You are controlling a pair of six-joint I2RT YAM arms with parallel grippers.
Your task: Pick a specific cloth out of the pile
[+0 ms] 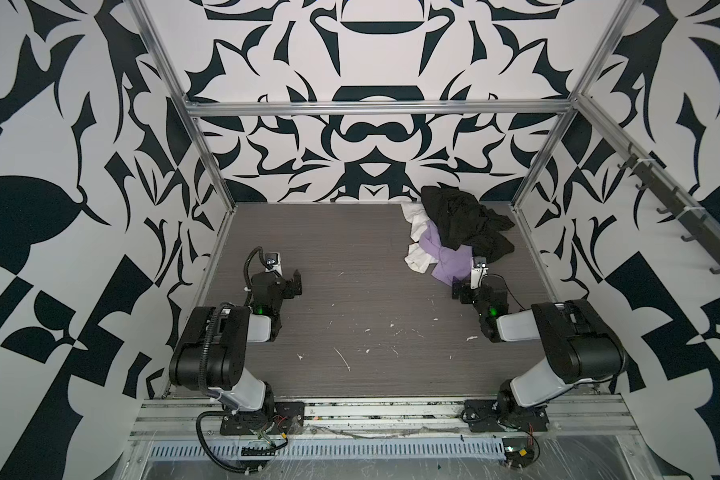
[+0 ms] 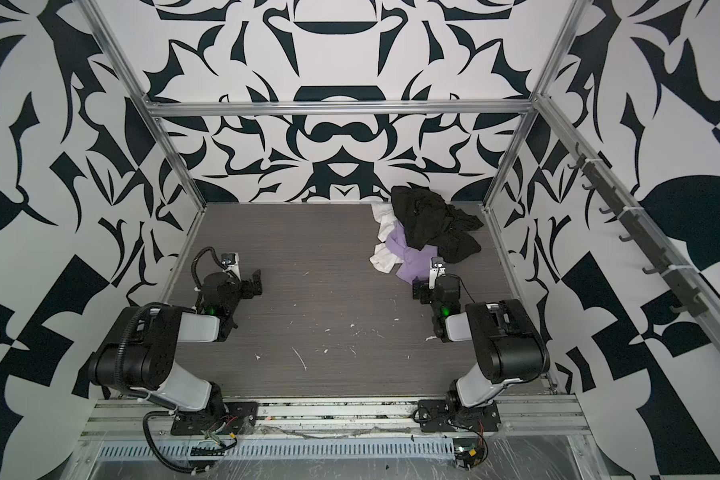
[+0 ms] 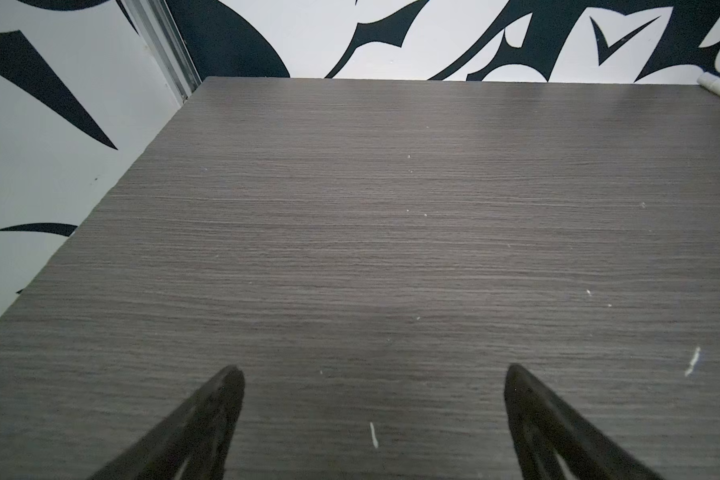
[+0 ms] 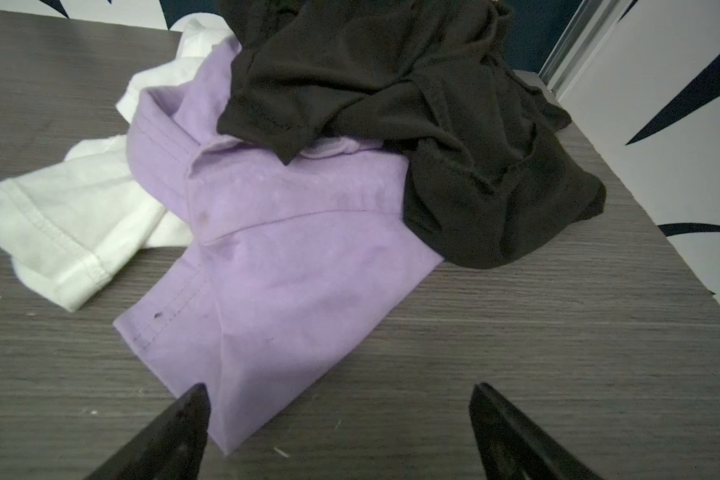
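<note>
The pile [image 1: 454,232] lies at the back right of the table, against the rear wall. The lilac cloth [image 1: 445,259] [image 2: 410,259] [image 4: 287,270] spreads forward from under the black garment [image 1: 468,220] [image 4: 412,104], with the white garment [image 1: 418,249] [image 4: 71,232] beside it on its left. My right gripper [image 1: 460,289] [image 2: 421,291] [image 4: 339,395] stands open just in front of the cloth, low over the table. The cloth's near corner lies beside one fingertip [image 4: 192,411]. Well apart on the left, my left gripper [image 1: 295,283] [image 2: 256,284] [image 3: 373,374] is open over bare table.
The grey wood-grain table [image 1: 350,270] carries small white scraps [image 1: 344,357] toward the front. Black-and-white patterned walls and aluminium posts [image 1: 537,166] close it in on three sides. A rail of hooks [image 1: 678,208] runs along the right wall.
</note>
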